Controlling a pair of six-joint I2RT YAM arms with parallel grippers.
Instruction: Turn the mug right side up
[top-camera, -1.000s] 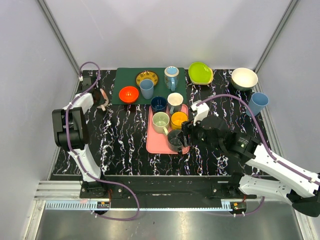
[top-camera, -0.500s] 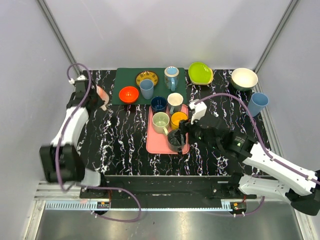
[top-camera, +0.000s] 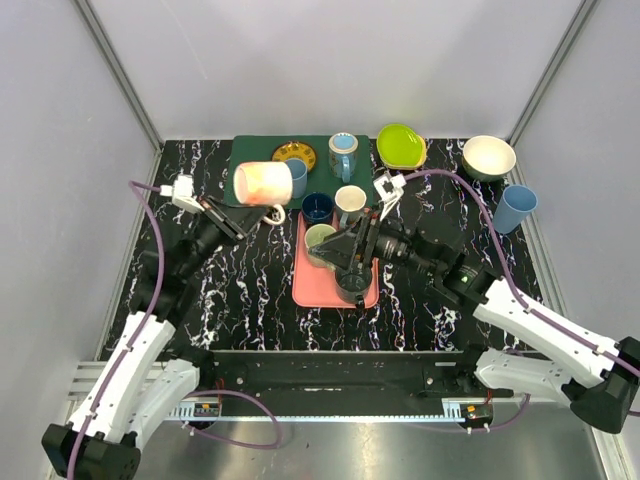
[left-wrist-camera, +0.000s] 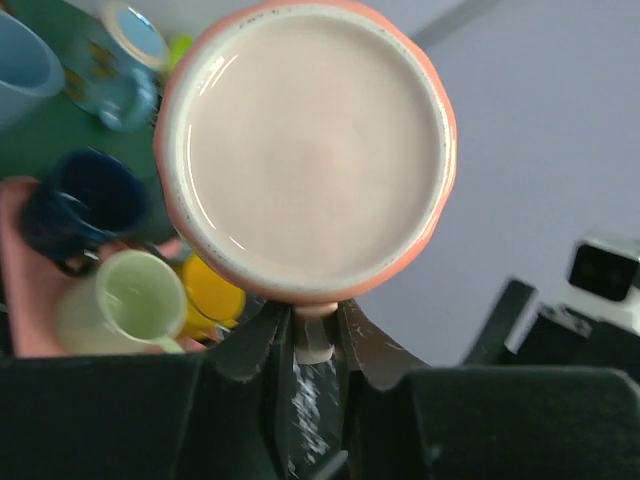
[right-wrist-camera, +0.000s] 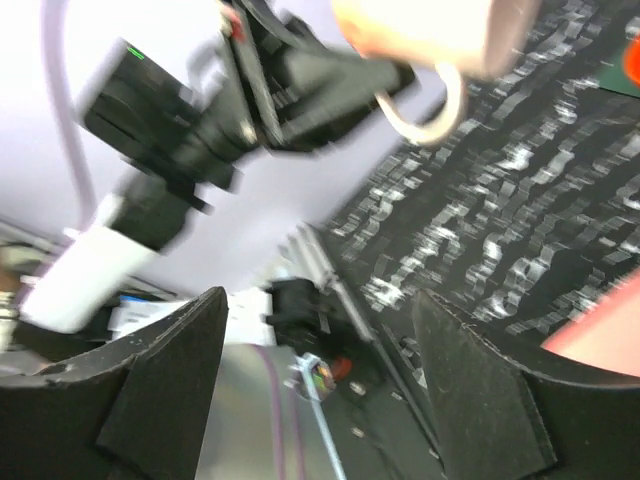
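- the mug (top-camera: 262, 184) sits just ahead of the left gripper (top-camera: 248, 213), clamped between its fingers and raised off the table (top-camera: 250, 290).
- the tray (top-camera: 310, 285) lies to that gripper's right, under the right gripper (top-camera: 342, 250).
- a cup (top-camera: 320, 238) stands on the tray, just beside the right gripper.

We see the mug (left-wrist-camera: 310, 150) w/ a glossy, smooth ceramic-looking glaze, the tray (top-camera: 310, 285) in matt pink plastic, the table (top-camera: 250, 290) w/ a black marble-look top & the mat (top-camera: 252, 147) matt green
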